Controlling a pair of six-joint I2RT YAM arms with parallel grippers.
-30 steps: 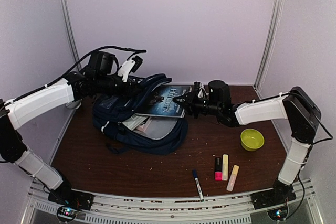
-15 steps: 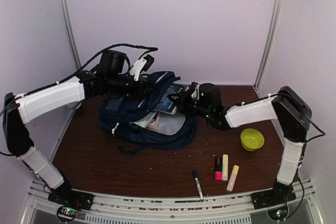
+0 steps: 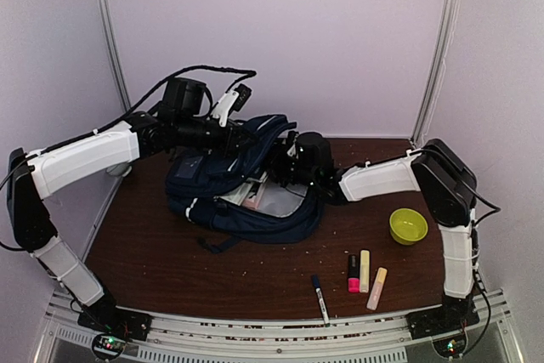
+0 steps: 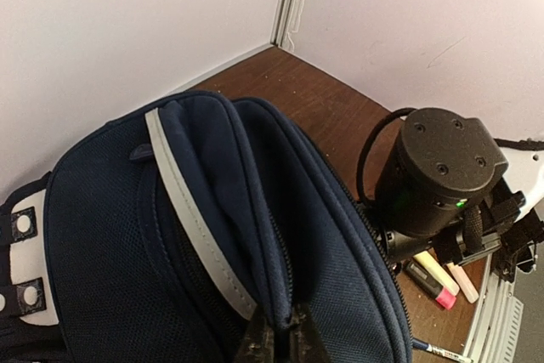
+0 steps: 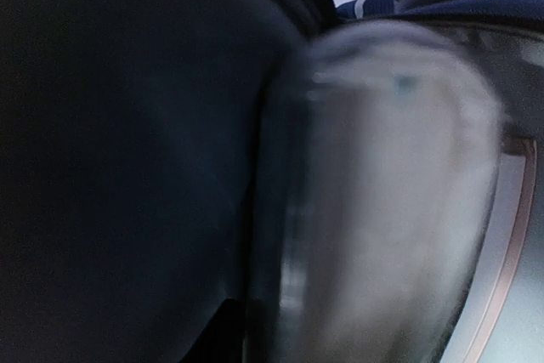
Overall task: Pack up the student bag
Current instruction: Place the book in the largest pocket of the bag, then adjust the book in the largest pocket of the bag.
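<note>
Table (image 3: 170, 271): student bag (image 3: 206, 178) rim between left jaws

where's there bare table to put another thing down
Widest bare patch: the near-left table, bordered by the student bag, the front rail and the marker. A smaller strip lies in the far-right corner, behind the right arm. Crowded: near right, with the green bowl and three highlighters.
</note>
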